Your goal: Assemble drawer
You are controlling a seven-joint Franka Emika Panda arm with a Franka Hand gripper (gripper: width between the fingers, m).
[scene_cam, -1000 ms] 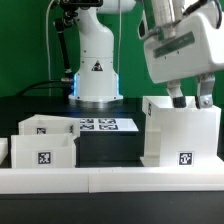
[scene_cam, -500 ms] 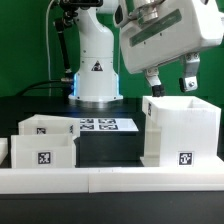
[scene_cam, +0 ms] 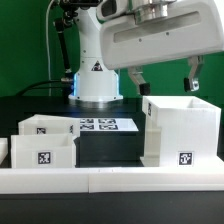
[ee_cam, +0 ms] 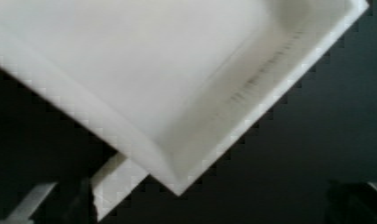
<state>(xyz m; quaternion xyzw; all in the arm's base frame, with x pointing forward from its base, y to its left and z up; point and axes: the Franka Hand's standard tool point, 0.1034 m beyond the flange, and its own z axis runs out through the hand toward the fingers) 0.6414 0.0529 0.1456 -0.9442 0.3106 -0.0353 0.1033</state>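
A large open white box (scene_cam: 182,130) with a marker tag on its front stands at the exterior view's right. It shows in the wrist view's upper part as a blurred white corner (ee_cam: 167,70). Two smaller white drawer boxes (scene_cam: 44,148) stand at the exterior view's left, one behind the other. My gripper (scene_cam: 165,80) hangs above the large box, apart from it. It is open and empty, with its dark fingers (scene_cam: 195,78) spread wide. In the wrist view the fingertips (ee_cam: 32,204) show only dimly at the corners.
The marker board (scene_cam: 104,125) lies on the black table behind the boxes. A long white rail (scene_cam: 110,181) runs along the front edge. The arm's white base (scene_cam: 97,70) stands at the back centre.
My gripper has risen off the large box's top edge and moved toward the exterior view's left, closer to the camera. The boxes have not moved.
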